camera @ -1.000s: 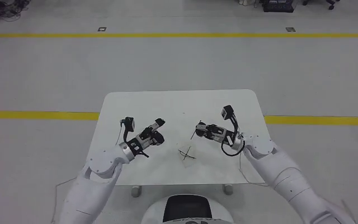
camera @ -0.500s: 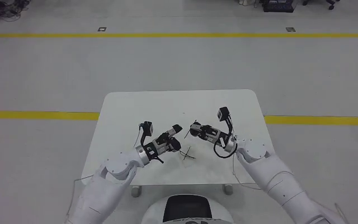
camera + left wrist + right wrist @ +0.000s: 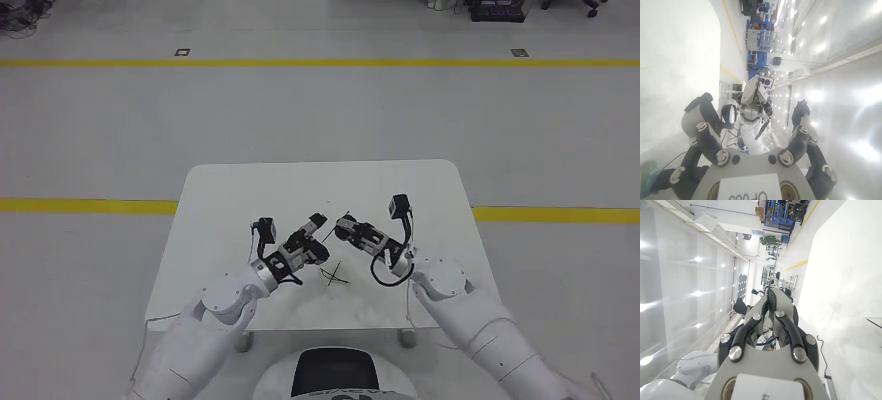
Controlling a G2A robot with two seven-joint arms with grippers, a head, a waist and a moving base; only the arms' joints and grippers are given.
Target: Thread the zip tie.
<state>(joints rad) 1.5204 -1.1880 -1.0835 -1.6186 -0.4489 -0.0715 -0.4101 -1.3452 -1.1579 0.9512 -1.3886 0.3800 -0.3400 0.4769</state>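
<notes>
My right gripper (image 3: 341, 227) is shut on a thin black zip tie (image 3: 346, 214) over the middle of the white table (image 3: 220, 200). In the right wrist view its fingers (image 3: 770, 291) are pressed together, with the tie's end (image 3: 771, 281) poking past the tips. My left gripper (image 3: 317, 222) sits close beside it, facing it, open and holding nothing. Seen from the left wrist, the open left gripper (image 3: 754, 100) frames the shut right gripper (image 3: 753, 91) and the held tie (image 3: 758, 81), apart from them.
Two loose black zip ties (image 3: 334, 272) lie crossed on the table just in front of both grippers. One thin dark strip (image 3: 873, 322) lies on the table surface in the right wrist view. The table edges are well away from both grippers.
The left arm has swung right and forward until its gripper is next to the right one. The right gripper has shifted slightly left with the zip tie still in it.
</notes>
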